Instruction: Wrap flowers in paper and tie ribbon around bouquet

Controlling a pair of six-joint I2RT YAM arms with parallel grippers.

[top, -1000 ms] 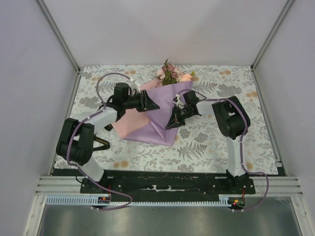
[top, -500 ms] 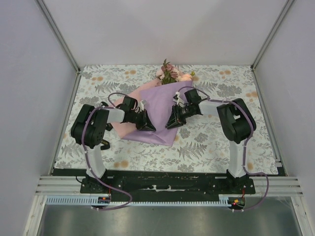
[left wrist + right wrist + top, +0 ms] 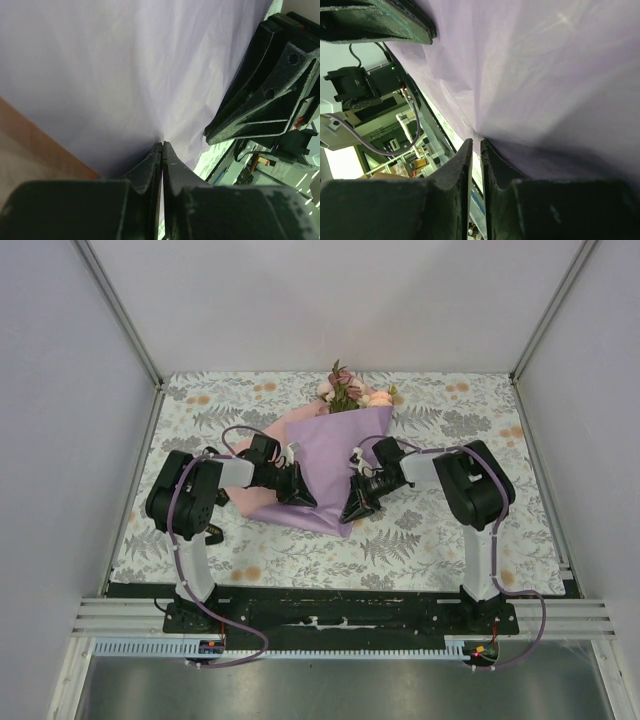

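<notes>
The lilac paper [image 3: 330, 450] lies folded over the flowers [image 3: 346, 394], whose pink and peach blooms stick out at its far end. A strip of the paper's pink face [image 3: 243, 502] shows at the left. My left gripper [image 3: 305, 500] sits at the paper's near left edge; in the left wrist view its jaws [image 3: 162, 145] are shut, with the paper [image 3: 125, 75] puckering into the tips. My right gripper [image 3: 350, 515] is at the near right corner, jaws [image 3: 475, 142] almost together on the paper's edge [image 3: 545, 80]. The ribbon is on the table at the left, partly under my left arm.
The floral tablecloth [image 3: 430, 530] covers the table between grey walls. Both arm bases stand on the black rail [image 3: 340, 610] at the near edge. The two grippers are a short way apart, each visible in the other's wrist view.
The left arm folded back and its gripper dropped to the paper's near left edge and shut. The right gripper slid toward the near corner, opening briefly and closing again.
</notes>
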